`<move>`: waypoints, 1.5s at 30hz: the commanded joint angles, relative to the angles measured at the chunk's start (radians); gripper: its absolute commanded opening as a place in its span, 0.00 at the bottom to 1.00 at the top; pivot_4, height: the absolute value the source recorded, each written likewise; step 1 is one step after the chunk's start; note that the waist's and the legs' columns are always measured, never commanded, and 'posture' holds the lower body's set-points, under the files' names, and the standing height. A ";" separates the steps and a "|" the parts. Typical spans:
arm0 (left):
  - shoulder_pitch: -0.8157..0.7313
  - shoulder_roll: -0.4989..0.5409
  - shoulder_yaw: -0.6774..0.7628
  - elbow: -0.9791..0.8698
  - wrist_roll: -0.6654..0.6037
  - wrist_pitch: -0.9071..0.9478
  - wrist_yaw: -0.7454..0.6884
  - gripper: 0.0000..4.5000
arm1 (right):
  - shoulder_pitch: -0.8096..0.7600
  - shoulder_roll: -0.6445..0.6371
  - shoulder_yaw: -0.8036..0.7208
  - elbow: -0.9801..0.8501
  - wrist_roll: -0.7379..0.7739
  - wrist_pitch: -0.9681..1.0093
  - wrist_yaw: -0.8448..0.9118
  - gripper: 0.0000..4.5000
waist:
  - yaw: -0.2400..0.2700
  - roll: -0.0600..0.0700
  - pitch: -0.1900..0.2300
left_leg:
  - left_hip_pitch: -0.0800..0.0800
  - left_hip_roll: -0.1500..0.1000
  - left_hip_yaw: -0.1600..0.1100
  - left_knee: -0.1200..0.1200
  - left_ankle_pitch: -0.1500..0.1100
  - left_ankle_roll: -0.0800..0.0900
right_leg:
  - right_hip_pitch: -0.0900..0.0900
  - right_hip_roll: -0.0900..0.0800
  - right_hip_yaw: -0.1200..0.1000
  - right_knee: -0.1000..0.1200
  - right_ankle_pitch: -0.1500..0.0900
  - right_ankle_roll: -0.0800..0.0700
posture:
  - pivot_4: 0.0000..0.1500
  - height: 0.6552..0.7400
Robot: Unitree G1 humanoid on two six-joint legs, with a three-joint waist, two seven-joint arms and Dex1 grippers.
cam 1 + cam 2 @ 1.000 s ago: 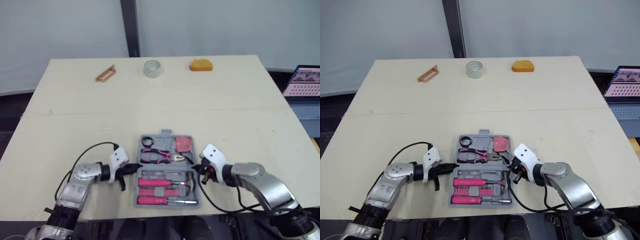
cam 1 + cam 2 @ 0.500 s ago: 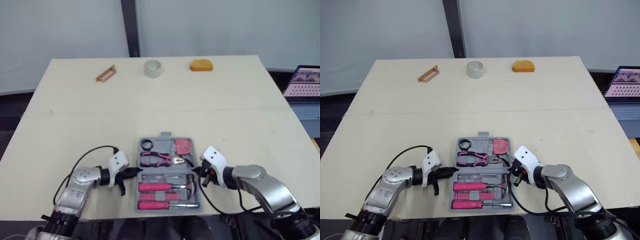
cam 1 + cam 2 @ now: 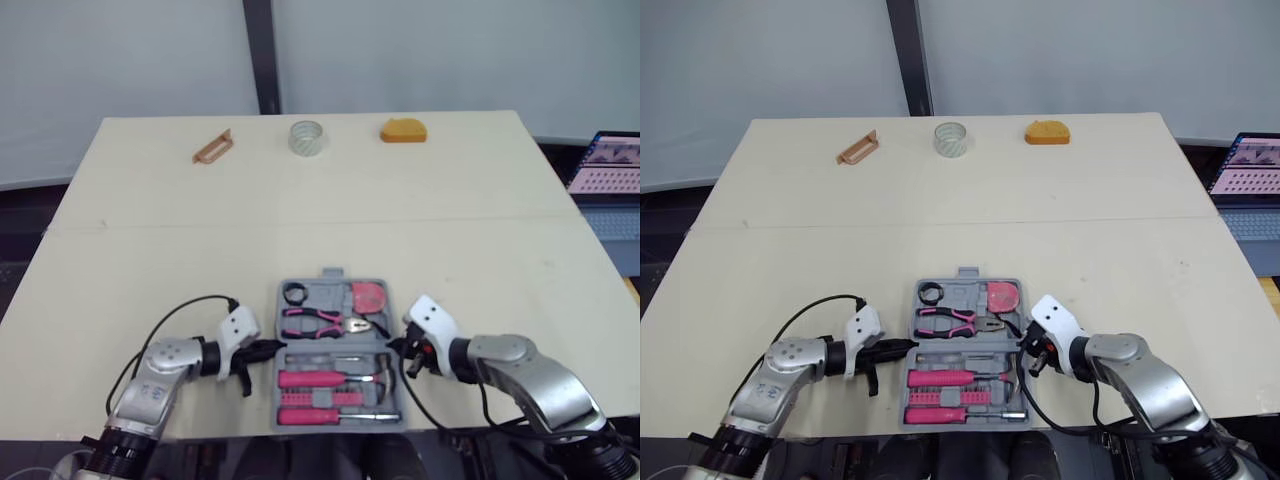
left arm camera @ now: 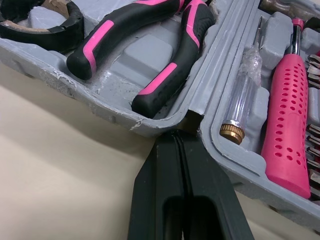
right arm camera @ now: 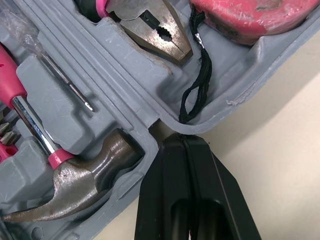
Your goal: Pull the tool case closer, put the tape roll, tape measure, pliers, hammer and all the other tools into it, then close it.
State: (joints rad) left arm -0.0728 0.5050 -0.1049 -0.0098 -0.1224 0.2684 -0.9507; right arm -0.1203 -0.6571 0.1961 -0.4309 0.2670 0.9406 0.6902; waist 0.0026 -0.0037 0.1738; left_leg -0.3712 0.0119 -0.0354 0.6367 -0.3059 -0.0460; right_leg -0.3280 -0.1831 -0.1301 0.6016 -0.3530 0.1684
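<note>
The grey tool case (image 3: 330, 284) lies open near the table's front edge. It holds pink-handled pliers (image 3: 320, 320), a pink tape measure (image 3: 370, 296), a black tape roll (image 3: 294, 292), a hammer (image 3: 376, 374) and pink screwdrivers (image 3: 311, 380). My left gripper (image 3: 272, 348) is shut, its tip pressed into the hinge notch on the case's left side (image 4: 177, 134). My right gripper (image 3: 392, 347) is shut too, with its tip in the right hinge notch (image 5: 182, 137), beside the hammer head (image 5: 85, 185) and the tape measure's black strap (image 5: 197, 85).
At the table's far edge sit a clear glass cup (image 3: 306, 137), an orange object (image 3: 401, 130) and a tan bracket-like piece (image 3: 211, 147). A laptop (image 3: 610, 165) stands off the table's right side. The case's near rim lies close to the table's front edge.
The case has slid toward the table's front edge, with both grippers drawing back alongside it at the hinge notches. The far objects have not moved.
</note>
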 commanded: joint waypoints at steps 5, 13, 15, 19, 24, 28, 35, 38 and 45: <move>0.016 -0.009 -0.038 -0.057 -0.029 -0.003 -0.016 0.00 | 0.004 0.010 -0.002 -0.071 0.038 0.000 0.012 0.01 | 0.001 0.000 0.000 | 0.000 0.000 0.000 0.000 0.000 0.000 | 0.000 0.000 0.000 0.000 0.000 0.000 | 1.00 1.00; 0.007 0.021 0.010 -0.014 -0.025 -0.030 -0.007 0.00 | 0.006 -0.005 -0.020 -0.052 0.034 -0.010 0.017 0.01 | 0.000 0.000 0.000 | 0.000 0.000 0.000 0.000 0.000 0.000 | 0.000 0.000 0.000 0.000 0.000 0.000 | 1.00 1.00; -0.008 0.039 0.037 0.011 -0.028 -0.041 -0.004 0.00 | 0.004 -0.015 -0.031 -0.046 0.034 -0.014 0.018 0.01 | 0.000 0.000 0.000 | 0.000 0.000 0.000 0.000 0.000 0.000 | 0.000 0.000 0.000 0.000 0.000 0.000 | 1.00 1.00; -0.028 0.086 0.105 0.054 -0.045 -0.072 0.001 0.00 | 0.001 -0.035 -0.059 -0.032 0.043 -0.025 0.018 0.01 | -0.001 0.000 0.000 | 0.000 0.000 0.000 0.000 0.000 0.000 | 0.000 0.000 0.000 0.000 0.000 0.000 | 1.00 1.00; -0.005 0.127 0.184 0.034 -0.128 -0.112 -0.054 0.00 | 0.010 -0.056 -0.102 -0.035 0.070 -0.030 0.023 0.01 | -0.001 0.000 0.000 | 0.000 0.000 0.000 0.000 0.000 0.000 | 0.000 0.000 0.000 0.000 0.000 0.000 | 1.00 1.00; 0.069 0.159 0.273 -0.123 -0.322 -0.053 -0.161 0.00 | 0.013 -0.074 -0.153 -0.033 0.107 -0.032 0.041 0.01 | -0.001 0.000 0.000 | 0.000 0.001 0.000 0.000 0.000 0.000 | 0.000 0.000 0.000 -0.001 0.000 0.000 | 1.00 1.00; 0.242 0.184 0.304 -0.365 -0.462 -0.004 -0.207 0.00 | -0.061 -0.048 -0.218 0.026 0.190 -0.010 0.047 0.01 | -0.003 0.000 0.000 | 0.001 0.001 0.002 -0.001 0.000 0.000 | 0.000 0.000 0.001 -0.001 0.000 0.000 | 1.00 1.00; 0.289 0.167 0.247 -0.387 -0.426 -0.054 -0.222 0.00 | -0.107 -0.024 -0.222 0.081 0.208 -0.008 0.045 0.01 | 0.000 0.000 0.000 | 0.001 0.001 0.002 -0.001 0.000 0.000 | 0.000 0.000 0.002 -0.001 0.000 0.000 | 1.00 1.00; 0.299 0.095 0.096 -0.275 -0.248 -0.263 -0.202 0.00 | -0.173 0.017 -0.212 0.165 0.228 -0.008 0.053 0.01 | 0.010 0.000 0.000 | 0.001 0.001 0.003 0.000 -0.001 0.000 | 0.001 0.000 0.002 -0.003 0.000 0.000 | 1.00 1.00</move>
State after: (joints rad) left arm 0.2292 0.6126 0.0138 -0.3053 -0.4087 0.0631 -1.1636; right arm -0.2753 -0.6489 -0.0019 -0.2616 0.4658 0.9380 0.7222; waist 0.0121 -0.0036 0.1741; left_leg -0.3704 0.0125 -0.0323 0.6362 -0.3066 -0.0455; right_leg -0.3273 -0.1827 -0.1280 0.5990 -0.3529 0.1681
